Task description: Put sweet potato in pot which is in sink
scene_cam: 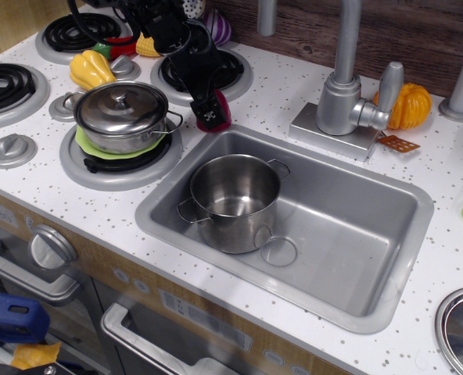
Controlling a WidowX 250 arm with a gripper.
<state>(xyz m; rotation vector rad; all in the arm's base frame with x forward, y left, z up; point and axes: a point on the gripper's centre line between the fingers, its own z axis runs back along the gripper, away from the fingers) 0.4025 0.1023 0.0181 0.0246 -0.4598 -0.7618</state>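
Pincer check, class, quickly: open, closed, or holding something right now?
Pincer: down at the sweet potato on the counter; whether it is open or closed on it cannot be told.

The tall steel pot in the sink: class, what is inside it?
The pot shows only its bare shiny bottom; nothing inside. The near inner wall is hidden by the rim.
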